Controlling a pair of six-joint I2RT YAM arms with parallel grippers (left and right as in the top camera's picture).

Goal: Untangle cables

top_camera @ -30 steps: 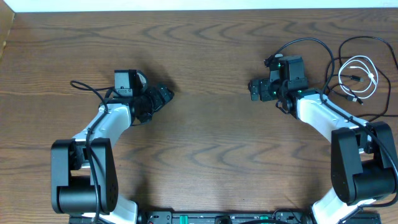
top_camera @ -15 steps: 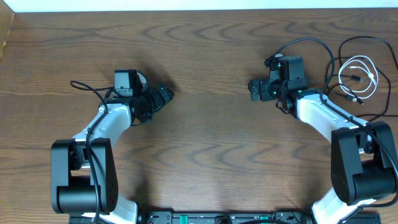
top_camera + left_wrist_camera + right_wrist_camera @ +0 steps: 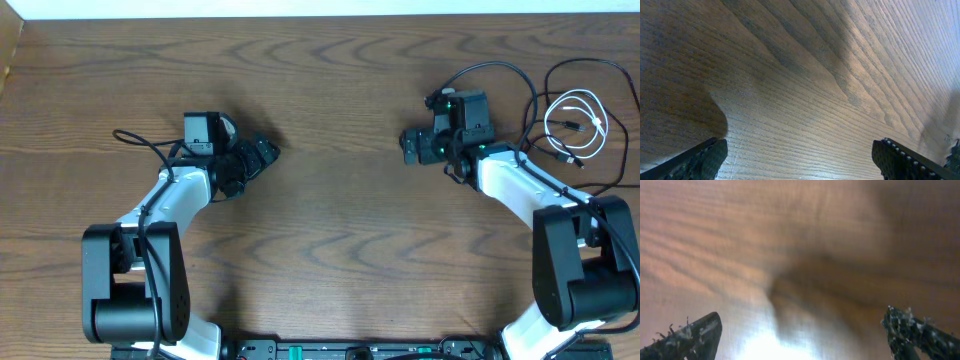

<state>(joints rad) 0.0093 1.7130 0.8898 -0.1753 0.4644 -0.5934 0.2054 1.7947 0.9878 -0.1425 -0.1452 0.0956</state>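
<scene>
The white cable (image 3: pixel 581 124) lies coiled in small loops at the far right of the table. The long black cable (image 3: pixel 598 62) loops around and across it, running toward the right edge. My right gripper (image 3: pixel 410 143) is open and empty, well left of the cables and pointing away from them. My left gripper (image 3: pixel 264 152) is open and empty over the left half of the table. In the left wrist view (image 3: pixel 800 161) and the right wrist view (image 3: pixel 802 337) the fingertips stand wide apart over bare wood. No cable shows in either wrist view.
The wooden table (image 3: pixel 330 220) fills the view. A thicker black arm wire (image 3: pixel 492 67) arcs behind my right wrist, close to the cables. Another arm wire (image 3: pixel 140 140) trails left of my left wrist. Both arm bases stand at the front edge.
</scene>
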